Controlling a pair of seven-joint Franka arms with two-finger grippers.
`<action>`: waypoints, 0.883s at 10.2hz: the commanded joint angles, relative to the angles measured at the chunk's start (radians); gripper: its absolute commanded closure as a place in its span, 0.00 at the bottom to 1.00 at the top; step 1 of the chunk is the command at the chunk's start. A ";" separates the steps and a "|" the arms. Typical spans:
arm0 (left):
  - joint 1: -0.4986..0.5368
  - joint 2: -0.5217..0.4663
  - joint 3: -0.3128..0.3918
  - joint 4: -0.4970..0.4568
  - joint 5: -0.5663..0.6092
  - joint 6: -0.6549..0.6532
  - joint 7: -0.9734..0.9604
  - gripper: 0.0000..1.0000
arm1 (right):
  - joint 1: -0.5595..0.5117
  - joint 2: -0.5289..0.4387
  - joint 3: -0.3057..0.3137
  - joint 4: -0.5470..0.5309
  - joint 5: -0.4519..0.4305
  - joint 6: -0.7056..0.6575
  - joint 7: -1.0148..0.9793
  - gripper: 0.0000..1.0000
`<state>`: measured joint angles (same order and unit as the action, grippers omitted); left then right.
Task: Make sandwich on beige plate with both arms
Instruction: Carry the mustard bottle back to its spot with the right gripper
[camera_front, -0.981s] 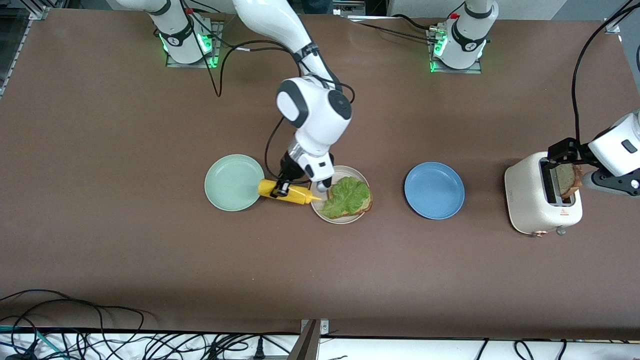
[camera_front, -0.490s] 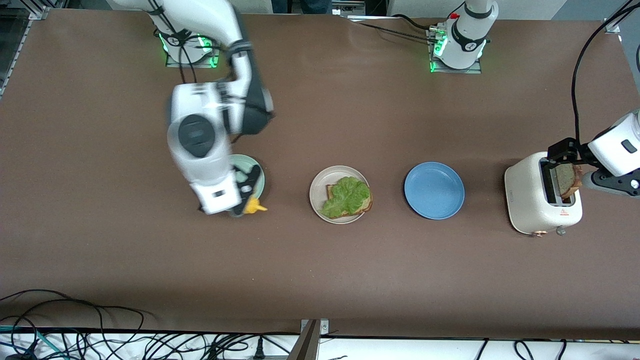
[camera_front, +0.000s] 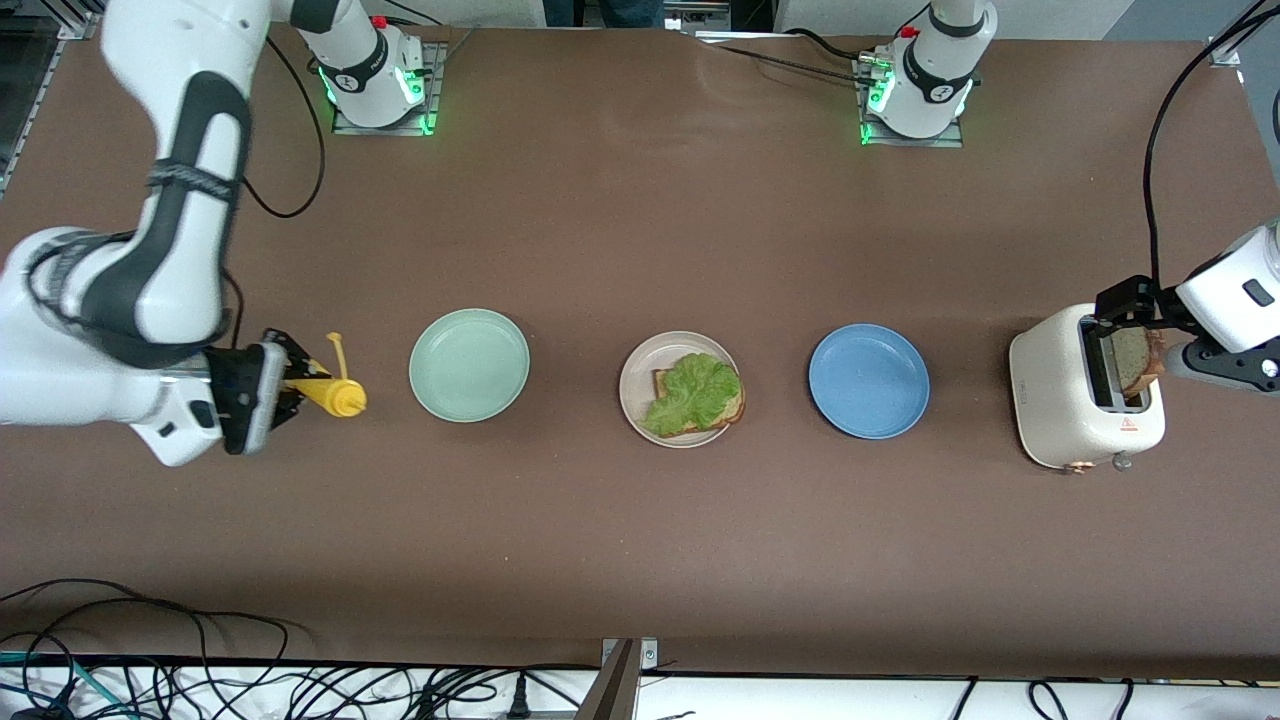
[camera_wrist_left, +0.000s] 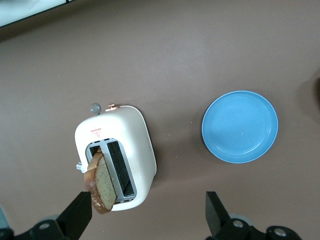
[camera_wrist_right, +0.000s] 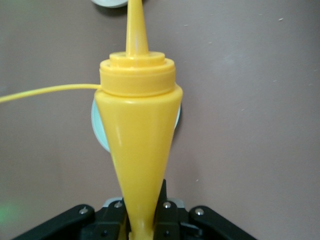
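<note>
While our right gripper (camera_front: 285, 385) is clamping the yellow plastic squeeze bottle (camera_front: 335, 397) near the right arm's table edge, our open left gripper (camera_front: 1135, 330) is hovering high above the tan toast slice (camera_front: 1135, 362) in the white toaster (camera_front: 1060, 400), needing to come down, close and carry it onto the green ruffled lettuce (camera_front: 695, 392) on the round beige plate (camera_front: 636, 385) mid-table.

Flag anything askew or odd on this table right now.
One tan bread slice leans crookedly out of the white toaster, far below the left gripper's open fingers. The right gripper holds a yellow squeeze bottle. The open-faced lettuce-topped bread lies flat on the beige plate.
</note>
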<state>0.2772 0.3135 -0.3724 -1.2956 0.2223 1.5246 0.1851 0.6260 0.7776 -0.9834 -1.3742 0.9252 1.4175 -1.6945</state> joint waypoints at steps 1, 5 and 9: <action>0.007 -0.013 -0.002 -0.005 -0.023 -0.009 0.004 0.00 | -0.104 -0.035 0.023 -0.142 0.102 -0.075 -0.214 1.00; 0.007 -0.011 -0.002 -0.005 -0.024 -0.009 0.004 0.00 | -0.202 -0.027 0.026 -0.357 0.181 -0.156 -0.515 1.00; 0.007 -0.011 0.000 -0.005 -0.024 -0.009 0.004 0.00 | -0.227 0.025 0.034 -0.483 0.239 -0.129 -0.847 1.00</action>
<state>0.2777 0.3135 -0.3721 -1.2957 0.2223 1.5246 0.1851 0.4055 0.8010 -0.9561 -1.8184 1.1235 1.2869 -2.4477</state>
